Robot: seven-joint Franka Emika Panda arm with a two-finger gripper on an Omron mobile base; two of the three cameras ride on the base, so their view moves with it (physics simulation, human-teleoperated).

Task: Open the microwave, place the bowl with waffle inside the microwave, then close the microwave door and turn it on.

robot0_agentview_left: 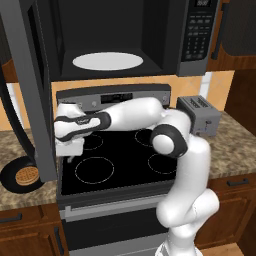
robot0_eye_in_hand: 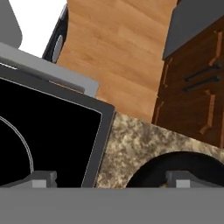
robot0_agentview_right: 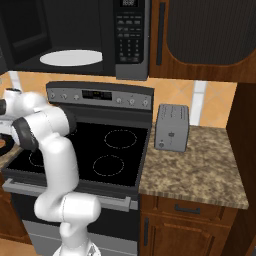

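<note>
Microwave (robot0_agentview_left: pixel 165 30) door (robot0_agentview_left: pixel 31 90) swung open to the left, white plate (robot0_agentview_left: pixel 107 61) bare inside. Bowl (robot0_agentview_left: pixel 20 175) with waffle (robot0_agentview_left: pixel 27 176) sits on the left counter (robot0_agentview_left: pixel 15 197) beside the stove (robot0_agentview_left: pixel 125 165). Gripper (robot0_eye_in_hand: pixel 111 178) low over the stove's left edge, jaws wide, holding nothing.

The open microwave door (robot0_agentview_left: pixel 30 90) hides part of the bowl (robot0_agentview_left: pixel 22 175).
</note>
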